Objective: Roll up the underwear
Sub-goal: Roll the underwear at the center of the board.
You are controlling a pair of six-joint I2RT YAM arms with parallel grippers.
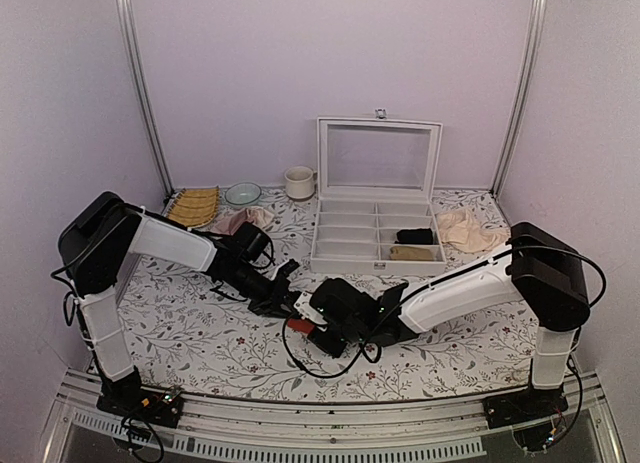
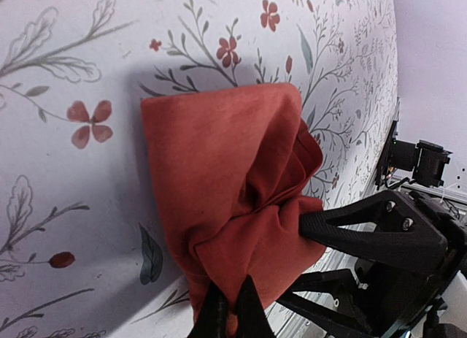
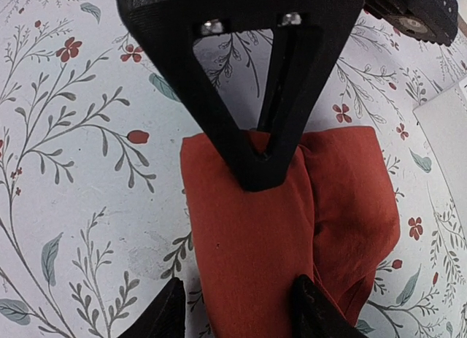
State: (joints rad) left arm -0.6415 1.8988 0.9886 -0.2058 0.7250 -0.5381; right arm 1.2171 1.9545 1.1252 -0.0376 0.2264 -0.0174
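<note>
The underwear (image 1: 297,326) is a bunched, folded red-orange bundle on the floral table near the front middle. Its cream waistband is hidden. It fills the left wrist view (image 2: 226,170) and the right wrist view (image 3: 248,243). My left gripper (image 2: 232,312) is shut, pinching the bundle's near edge; it also shows in the top view (image 1: 288,305) and in the right wrist view (image 3: 263,166). My right gripper (image 3: 244,316) is open, its jaws straddling one fold of the cloth: one fingertip beside it on the table, the other on the fabric. One right finger (image 2: 350,232) touches the bundle's side.
A white compartment box (image 1: 345,251) with its lid up stands behind, holding a dark roll and a tan roll. A dusty-pink cloth (image 1: 243,220), a pale beige cloth (image 1: 465,230), a mug (image 1: 298,183), a bowl (image 1: 242,193) and a yellow mat (image 1: 195,205) lie at the back.
</note>
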